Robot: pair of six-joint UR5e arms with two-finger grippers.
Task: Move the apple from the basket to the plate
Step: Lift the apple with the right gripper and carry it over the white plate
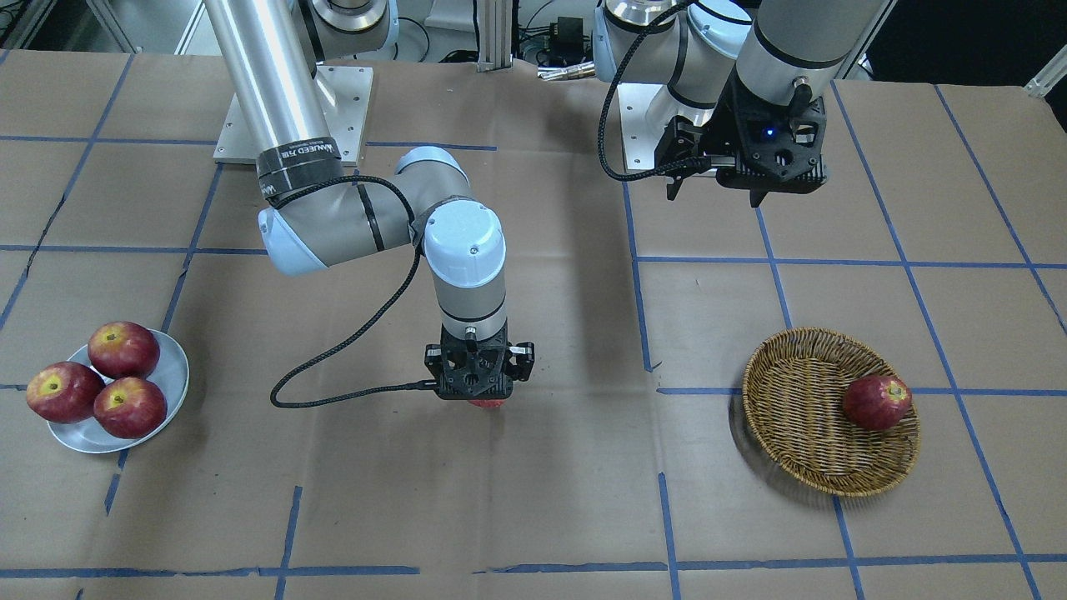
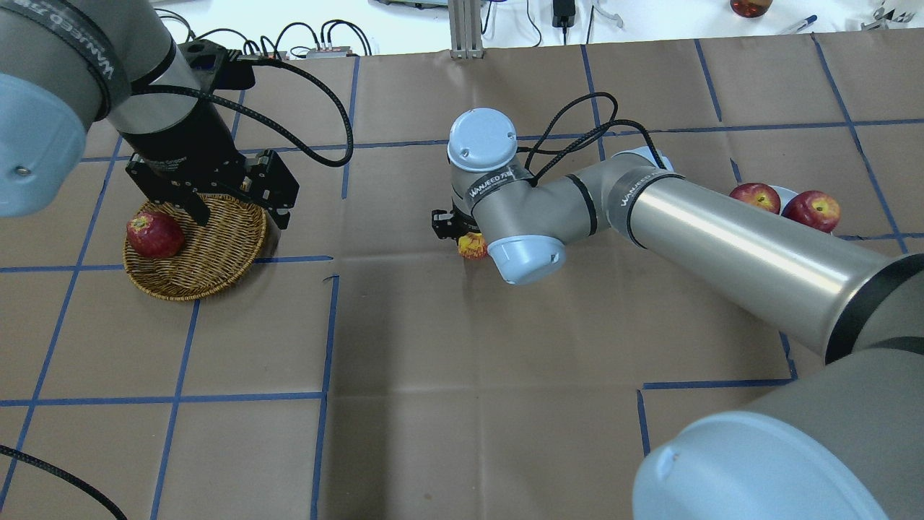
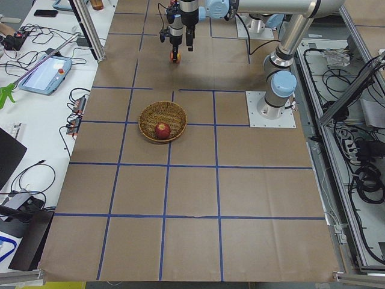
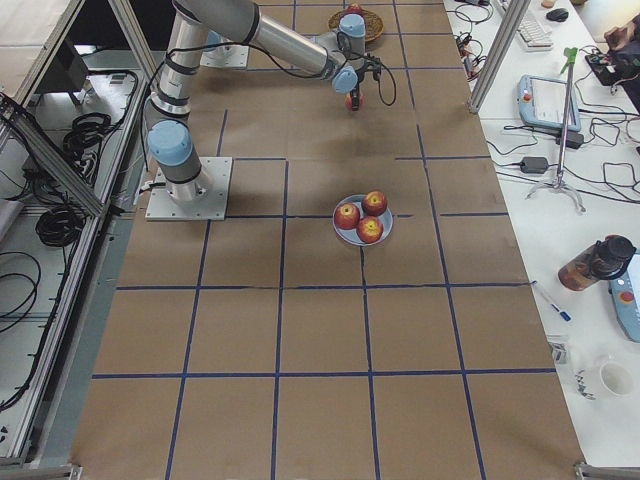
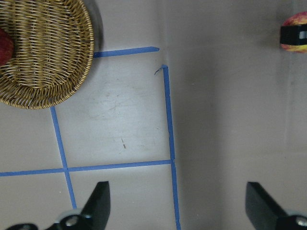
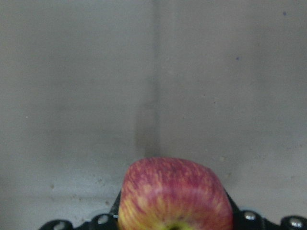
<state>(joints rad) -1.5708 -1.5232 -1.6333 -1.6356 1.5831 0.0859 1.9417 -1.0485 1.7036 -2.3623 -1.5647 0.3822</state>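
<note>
The apple (image 6: 175,189) — pinkish-red, streaked yellow, yellow near the stem hollow — hangs gripped in the right claw (image 1: 484,399) above the bench's (image 1: 533,500) middle, between basket (image 1: 792,408) and plate (image 1: 173,371). The woven tan basket sits flat toward the robot's left, one darker apple (image 1: 876,402) inside. The pale plate lies toward its right, carrying three red apples (image 1: 129,407).

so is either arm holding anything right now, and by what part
The right gripper holds the apple, with the jaws closed on its opposite sides. The left gripper is open and empty.
</note>
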